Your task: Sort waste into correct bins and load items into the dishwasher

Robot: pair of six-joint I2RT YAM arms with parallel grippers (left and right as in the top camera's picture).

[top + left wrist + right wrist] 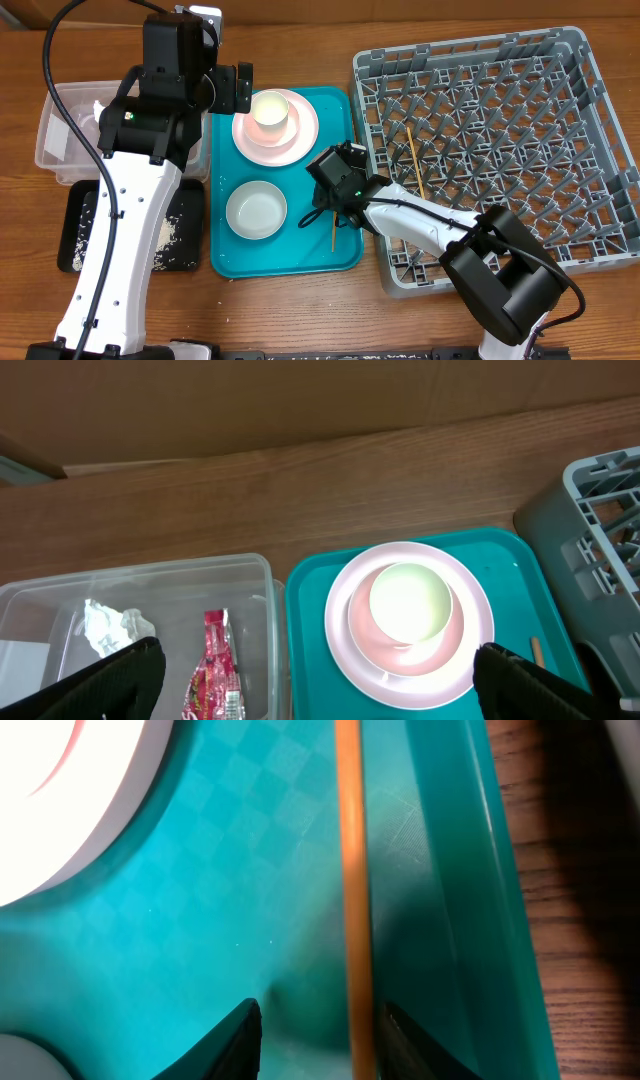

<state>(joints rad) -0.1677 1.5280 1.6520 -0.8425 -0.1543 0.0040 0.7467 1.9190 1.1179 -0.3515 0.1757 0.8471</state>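
1. A wooden chopstick (348, 870) lies flat on the teal tray (440, 870), running along the tray's right wall.
2. The right gripper (320, 1035) sits low over this stick with its fingers partly spread, one on each side. The finger nearer the wall is just beside the stick and the other stands apart, so nothing is pinched.
3. A second chopstick (412, 160) lies across the pegs of the grey dish rack (590, 130), which stands just right of the tray.
4. The tray also carries a white bowl (256, 209) on the robot's side and a pale pink plate (300, 135) behind it, with a small white cup (272, 112) standing in a pink bowl on the plate.
5. The left gripper (320, 685) hangs above the plate and cup, its fingers spread wide and holding nothing.
6. Left of the tray, a clear tub (150, 575) holds a crumpled tissue wad (115, 625) and a red snack wrapper (215, 660).
7. In front of the tub lies a black tray (75, 240) with rice grains (165, 232) scattered in it, partly hidden by the left arm.
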